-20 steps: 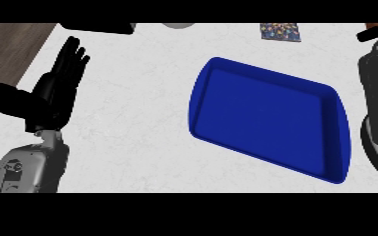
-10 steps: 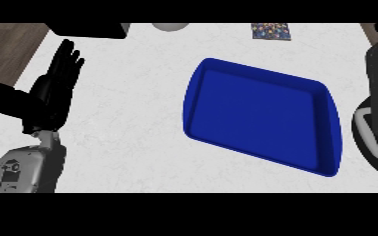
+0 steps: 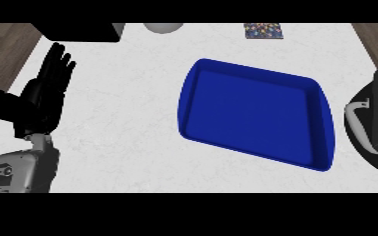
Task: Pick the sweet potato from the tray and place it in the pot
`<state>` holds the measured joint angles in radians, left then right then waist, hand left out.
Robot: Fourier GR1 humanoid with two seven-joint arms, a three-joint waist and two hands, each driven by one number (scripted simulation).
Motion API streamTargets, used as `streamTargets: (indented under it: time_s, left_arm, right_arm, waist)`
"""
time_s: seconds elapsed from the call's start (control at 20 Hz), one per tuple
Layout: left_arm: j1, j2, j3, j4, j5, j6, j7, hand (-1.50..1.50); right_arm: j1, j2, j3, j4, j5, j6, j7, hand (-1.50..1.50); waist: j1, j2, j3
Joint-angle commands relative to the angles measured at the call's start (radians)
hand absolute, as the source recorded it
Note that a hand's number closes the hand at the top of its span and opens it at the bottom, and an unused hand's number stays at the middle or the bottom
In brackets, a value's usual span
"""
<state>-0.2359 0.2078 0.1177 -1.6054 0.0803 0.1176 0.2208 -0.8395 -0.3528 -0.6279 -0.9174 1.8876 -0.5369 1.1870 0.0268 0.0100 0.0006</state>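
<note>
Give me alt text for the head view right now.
An empty blue tray lies on the white counter; no sweet potato shows. The left hand rests open at the left edge, and a dark pot shows partly at the right edge.

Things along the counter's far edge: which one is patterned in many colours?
The small multicoloured item, right of centre at the far edge. The black box at the left is plain black, and the rounded object beside it is plain grey.
</note>
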Motion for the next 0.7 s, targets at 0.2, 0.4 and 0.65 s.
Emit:
streamTargets:
  time_s: [0.2, 0.4, 0.65]
  left_arm:
    - [0.001, 0.001, 0.015, -0.029, 0.033, -0.011, 0.034, 0.00]
    - [-0.008, -0.019, -0.005, 0.009, -0.012, 0.015, -0.007, 0.00]
    - [0.030, -0.014, 0.000, -0.024, 0.006, -0.006, -0.009, 0.00]
  right_arm:
    - [0.113, -0.013, -0.118, 0.082, 0.201, 0.101, 0.258, 1.50]
    - [0.122, -0.024, -0.179, 0.136, 0.185, 0.059, 0.225, 1.50]
    - [0.181, -0.019, -0.293, 0.140, 0.080, -0.060, 0.142, 1.50]
  waist:
    - [-0.005, -0.001, 0.000]
    - [-0.011, 0.000, 0.000]
    - [-0.015, -0.004, 0.001]
